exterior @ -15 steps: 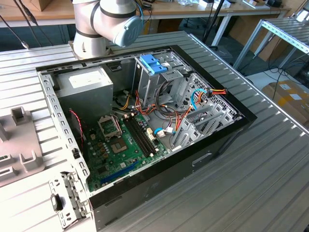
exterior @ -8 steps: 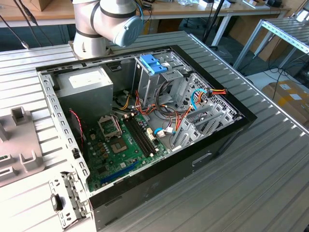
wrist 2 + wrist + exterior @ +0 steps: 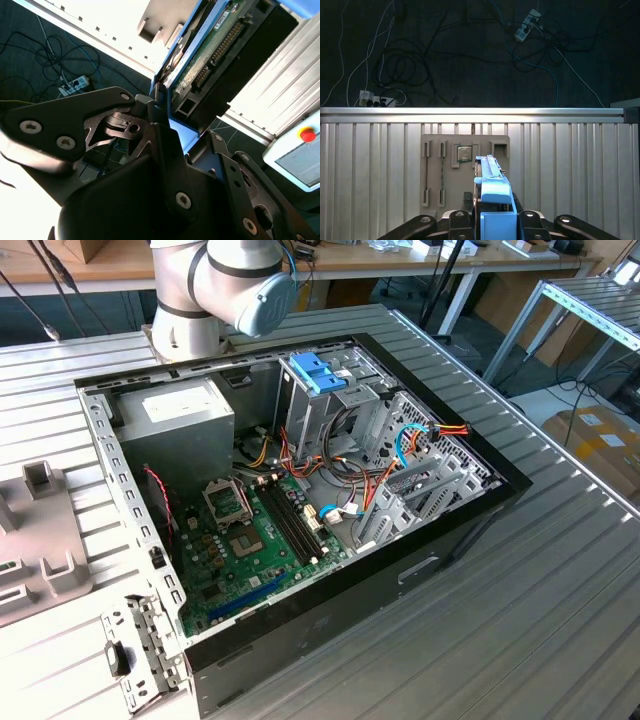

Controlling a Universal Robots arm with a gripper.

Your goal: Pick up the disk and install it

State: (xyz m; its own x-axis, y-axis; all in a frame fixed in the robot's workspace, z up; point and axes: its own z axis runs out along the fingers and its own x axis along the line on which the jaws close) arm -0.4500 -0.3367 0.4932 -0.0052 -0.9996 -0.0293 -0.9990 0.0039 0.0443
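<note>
The gripper (image 3: pixel 493 207) is clamped on the disk (image 3: pixel 490 167), its jaws pressed against the two broad faces; the disk stands on edge between them, with the light-blue carrier (image 3: pixel 495 192) showing along the rim. In the first wrist view it hangs over the ribbed table (image 3: pixel 370 165), and a grey tray (image 3: pixel 435 150) with a chip (image 3: pixel 465 153) set in it lies just past the disk's far end. The second wrist view shows the disk's bare green board (image 3: pixel 200 65) and its connector (image 3: pixel 227 42) facing outward, clear of the jaws. In the exterior view the open case (image 3: pixel 400 570) lies on the table, with the drive cage (image 3: pixel 350 405) on its far side, toward the exterior view's right.

The disk is likely dense for its size and quite stiff; the metal body looks smooth, so a loose hold could let it slip. The plastic carrier probably flexes a little, and the board and connector are the fragile parts. The safest hold seems to be across the flat body near its middle — though it is held near one edge now — with no pressure on the connector end.
</note>
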